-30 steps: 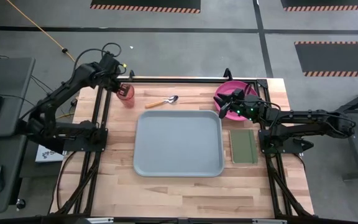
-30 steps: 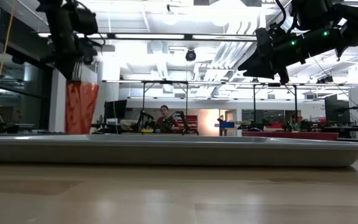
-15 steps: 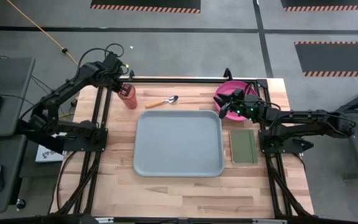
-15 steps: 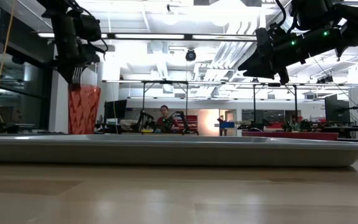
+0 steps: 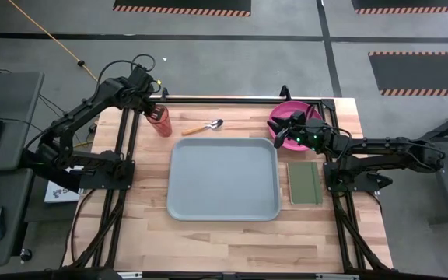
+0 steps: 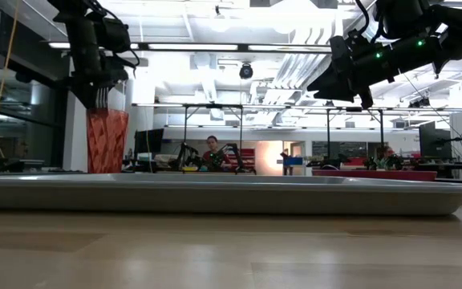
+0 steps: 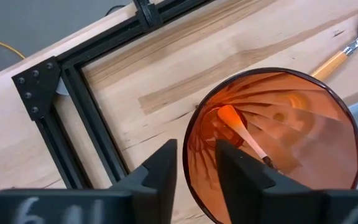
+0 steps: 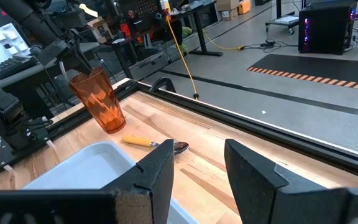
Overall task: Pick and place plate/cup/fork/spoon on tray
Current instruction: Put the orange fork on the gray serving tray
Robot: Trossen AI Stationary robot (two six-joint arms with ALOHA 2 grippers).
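- High view: the left tool [image 5: 155,110] sits at the cup [image 5: 159,120], which stands on the desk [image 5: 208,229] just off the far-left corner of the tray [image 5: 222,177]. The tray lies to the right and nearer from the cup, so I judge the left arm the one to carry it there. The spoon [image 5: 204,127] lies beside the cup, its long axis running left to right along the tray's far edge. The right tool [image 5: 286,128] hangs over the plate [image 5: 292,114] at the far right.
- Low view: the cup [image 6: 106,141] stands upright behind the tray's rim [image 6: 215,195], left tool [image 6: 101,100] right at its lip.
- Left wrist view: one finger [image 7: 160,171] is outside the cup's wall [image 7: 328,112], the other inside; whether they grip or have let go I cannot tell.
- Right wrist view: the right tool [image 8: 197,165] is spread, holding nothing.
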